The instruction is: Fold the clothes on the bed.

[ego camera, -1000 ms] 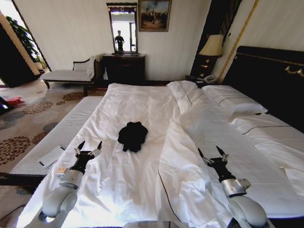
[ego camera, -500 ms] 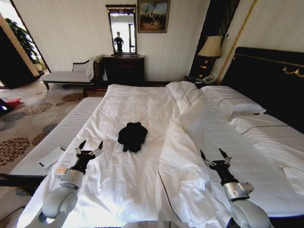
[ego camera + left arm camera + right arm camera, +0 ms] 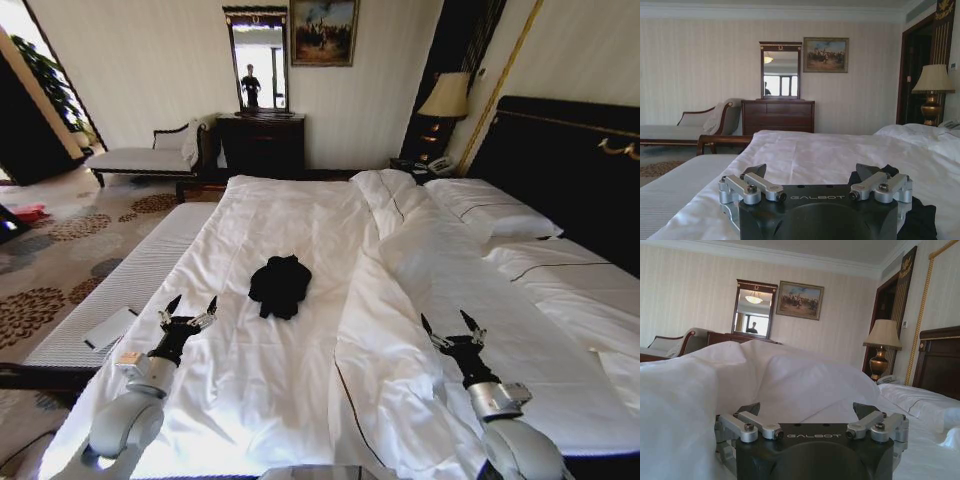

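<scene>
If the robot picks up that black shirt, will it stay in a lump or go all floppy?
Probably floppy. The shirt lies crumpled in a soft heap on the bed, so it should droop and unfold when lifted. It looks small and thin, so likely light. Pushed, it would probably bunch up and drag on the duvet rather than slide or roll.

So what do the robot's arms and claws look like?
Each arm is smooth, rounded pale grey, ending in a silver metal wrist collar. The left gripper and right gripper have slim black pointed fingers joined by silver metal links with round screws. Each sits on a blocky black base with GALBOT in small pale letters. The left wrist carries a small tan tag.
</scene>
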### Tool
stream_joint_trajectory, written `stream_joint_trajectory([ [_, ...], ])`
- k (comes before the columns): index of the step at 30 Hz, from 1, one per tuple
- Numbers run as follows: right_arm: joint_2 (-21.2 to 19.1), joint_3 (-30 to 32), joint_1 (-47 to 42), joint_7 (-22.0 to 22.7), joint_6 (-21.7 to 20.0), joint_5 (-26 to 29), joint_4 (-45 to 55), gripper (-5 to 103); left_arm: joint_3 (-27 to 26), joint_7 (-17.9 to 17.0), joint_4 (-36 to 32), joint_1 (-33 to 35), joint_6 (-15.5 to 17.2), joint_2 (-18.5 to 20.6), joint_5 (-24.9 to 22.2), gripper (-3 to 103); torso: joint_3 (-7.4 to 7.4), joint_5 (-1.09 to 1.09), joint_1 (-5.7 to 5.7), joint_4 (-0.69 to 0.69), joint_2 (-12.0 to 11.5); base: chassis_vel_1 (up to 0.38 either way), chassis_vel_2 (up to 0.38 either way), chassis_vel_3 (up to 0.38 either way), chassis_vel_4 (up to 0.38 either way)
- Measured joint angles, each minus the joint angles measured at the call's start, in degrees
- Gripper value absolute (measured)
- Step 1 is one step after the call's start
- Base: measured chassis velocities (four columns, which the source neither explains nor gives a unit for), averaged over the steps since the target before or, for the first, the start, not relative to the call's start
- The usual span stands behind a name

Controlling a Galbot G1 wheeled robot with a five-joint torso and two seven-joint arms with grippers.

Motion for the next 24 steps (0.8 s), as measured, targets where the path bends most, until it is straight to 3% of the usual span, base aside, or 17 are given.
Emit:
stream_joint_trajectory([
  [12, 0.5, -0.4, 0.4, 1.0, 1.9, -0.9, -1.2, 100, -0.2, -0.1, 0.0, 0.2, 0.0, -0.3, 0.0, 100, -0.06, -0.07, -0.14, 0.01, 0.1, 0.291, -0.015, -0.297, 0.018],
  [19, 0.9, -0.6, 0.6, 1.1, 2.6, -1.1, -1.8, 100, -0.2, -0.1, 0.0, 0.3, -0.1, -0.3, 0.0, 100, 0.02, 0.06, 0.02, 0.0, 0.0, -0.026, 0.033, 0.025, -0.031],
  [24, 0.8, -0.6, 0.8, 1.1, 2.9, -1.0, -2.2, 100, -0.2, 0.0, 0.1, 0.3, -0.2, -0.3, 0.0, 100, 0.0, 0.03, -0.01, -0.03, 0.0, -0.092, -0.019, 0.054, -0.012],
])
